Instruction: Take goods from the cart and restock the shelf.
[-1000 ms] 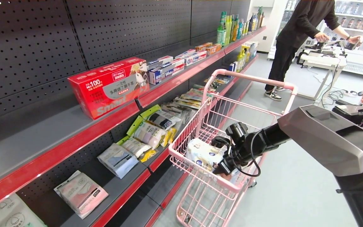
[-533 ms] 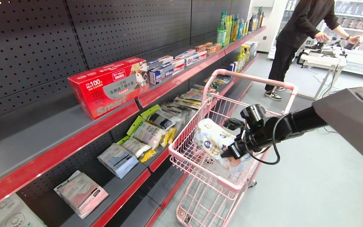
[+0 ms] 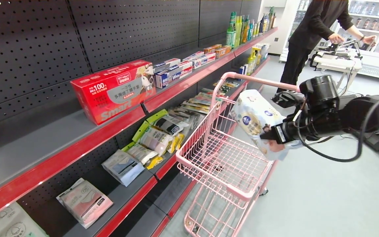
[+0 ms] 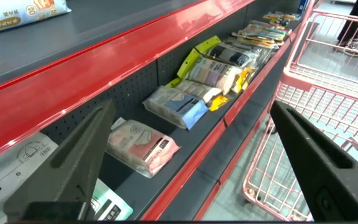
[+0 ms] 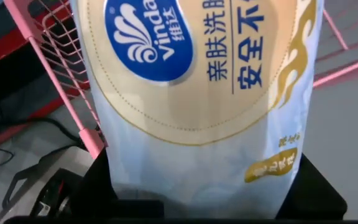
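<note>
The right gripper (image 3: 270,141) pinches a soft pack of tissue paper (image 3: 253,115) up in the air by the pink cart (image 3: 209,171).
The right gripper squeezes the low end of the pack, and the pack leans up toward 11 o'clock from it. The pack is out of the basket, at about 2 o'clock from the basket's middle, over the right rim and close to the cart handle (image 3: 258,81). The shelf (image 3: 77,148) is at 9 o'clock from the cart. A big red box (image 3: 113,90) stands on its upper board, at 10 o'clock from the cart. The left gripper (image 4: 191,107) is spread wide and holds nothing. It is in front of the lower shelf board, where small packets (image 4: 143,146) lie flat.
</note>
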You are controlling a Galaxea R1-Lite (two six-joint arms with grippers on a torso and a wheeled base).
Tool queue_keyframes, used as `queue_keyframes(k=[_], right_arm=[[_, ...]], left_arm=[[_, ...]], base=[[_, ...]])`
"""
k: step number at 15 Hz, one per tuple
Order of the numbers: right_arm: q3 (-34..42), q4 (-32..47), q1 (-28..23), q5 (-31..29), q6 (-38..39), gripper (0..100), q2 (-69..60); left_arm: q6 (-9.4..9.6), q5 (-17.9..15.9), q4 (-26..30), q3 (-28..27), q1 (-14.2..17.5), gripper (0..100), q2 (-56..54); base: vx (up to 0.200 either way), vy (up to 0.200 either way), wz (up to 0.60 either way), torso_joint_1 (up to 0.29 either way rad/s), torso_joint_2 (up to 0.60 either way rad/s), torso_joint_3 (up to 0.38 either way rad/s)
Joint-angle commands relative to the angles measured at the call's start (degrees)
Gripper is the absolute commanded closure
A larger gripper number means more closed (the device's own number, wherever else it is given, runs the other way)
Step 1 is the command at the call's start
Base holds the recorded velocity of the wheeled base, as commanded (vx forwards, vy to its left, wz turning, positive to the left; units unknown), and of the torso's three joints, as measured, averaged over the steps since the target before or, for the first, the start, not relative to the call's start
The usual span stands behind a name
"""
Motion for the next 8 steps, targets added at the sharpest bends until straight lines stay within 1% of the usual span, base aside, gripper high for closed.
queue_keyframes(k=[1, 2, 4, 5, 8], right_arm=[[8.93, 0.15, 1.13, -5.44, 2.23, 100, -16.43], [12.62, 0.5, 1.13, -7.02, 2.14, 100, -21.7], [17.98, 0.5, 1.31, -8.42, 1.7, 100, -27.33], [23.96, 0.41, 1.49, -10.62, 1.09, 100, -33.13], [30.55, 0.5, 1.49, -12.11, 0.74, 100, -42.09]], left_arm=[[-0.08, 0.02, -0.02, 0.0, 0.01, 0, 0.07], [-0.17, 0.02, -0.02, 0.0, 0.01, 0, 0.07], [-0.17, -0.07, -0.02, 0.0, 0.01, 0, 0.07], [-0.08, 0.02, -0.02, 0.0, 0.01, 0, 0.07], [-0.08, 0.02, -0.02, 0.0, 0.01, 0, 0.07]], base=[[0.0, 0.0, 0.0, 0.0, 0.0, 0.0], [0.0, 0.0, 0.0, 0.0, 0.0, 0.0], [0.0, 0.0, 0.0, 0.0, 0.0, 0.0], [0.0, 0.0, 0.0, 0.0, 0.0, 0.0], [0.0, 0.0, 0.0, 0.0, 0.0, 0.0]])
